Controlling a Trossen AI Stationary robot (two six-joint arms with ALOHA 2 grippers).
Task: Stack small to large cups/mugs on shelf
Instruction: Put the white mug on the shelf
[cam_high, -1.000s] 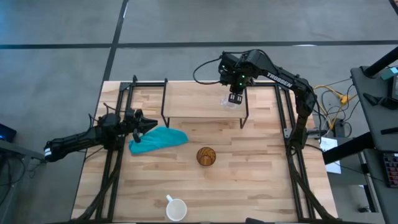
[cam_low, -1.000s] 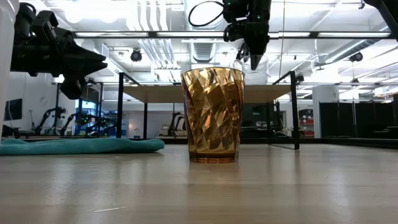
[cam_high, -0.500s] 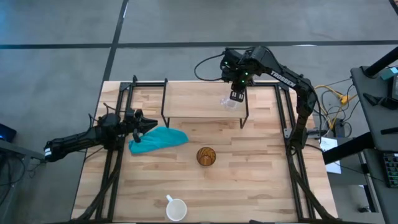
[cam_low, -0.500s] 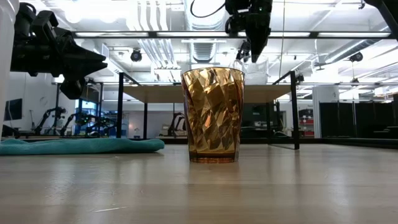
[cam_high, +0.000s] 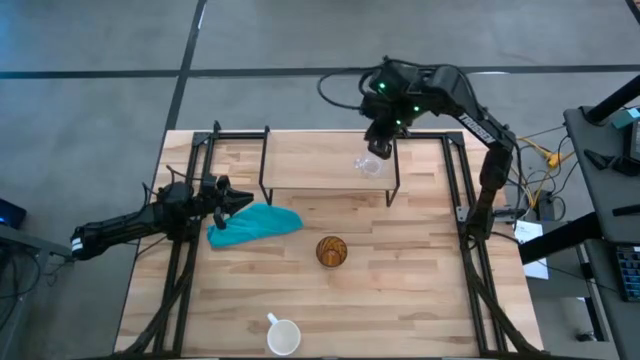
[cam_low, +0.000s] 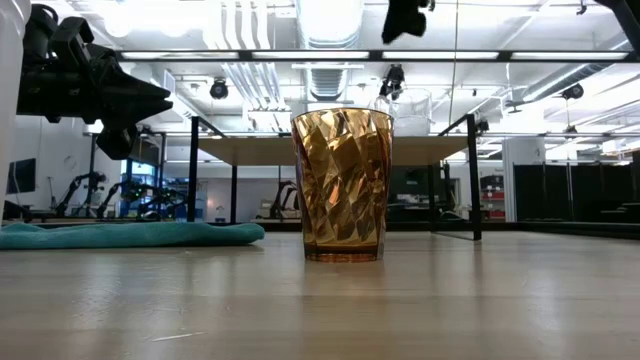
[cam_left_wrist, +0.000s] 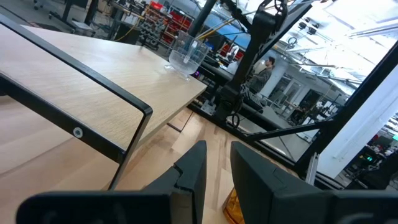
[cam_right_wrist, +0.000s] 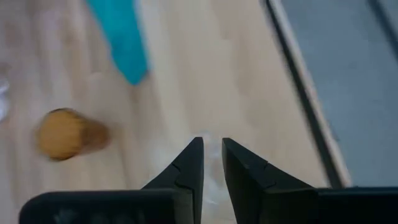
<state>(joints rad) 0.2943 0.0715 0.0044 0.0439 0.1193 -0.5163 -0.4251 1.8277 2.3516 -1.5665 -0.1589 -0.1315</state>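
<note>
At the left edge of the high view the left gripper (cam_high: 238, 201) hovers by the teal cloth (cam_high: 254, 224), fingers a narrow gap apart, gripping nothing. The amber cup (cam_high: 332, 251) stands mid-table and the white mug (cam_high: 283, 335) left of centre near the bottom edge. In the upper right, the clear glass cup (cam_high: 368, 165) sits on the shelf (cam_high: 310, 172), with the right gripper (cam_high: 379, 148) above it, slightly parted and empty.

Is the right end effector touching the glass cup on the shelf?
Apart. In the low view the right end effector hangs well above the glass cup on the shelf, with open space between.
</note>
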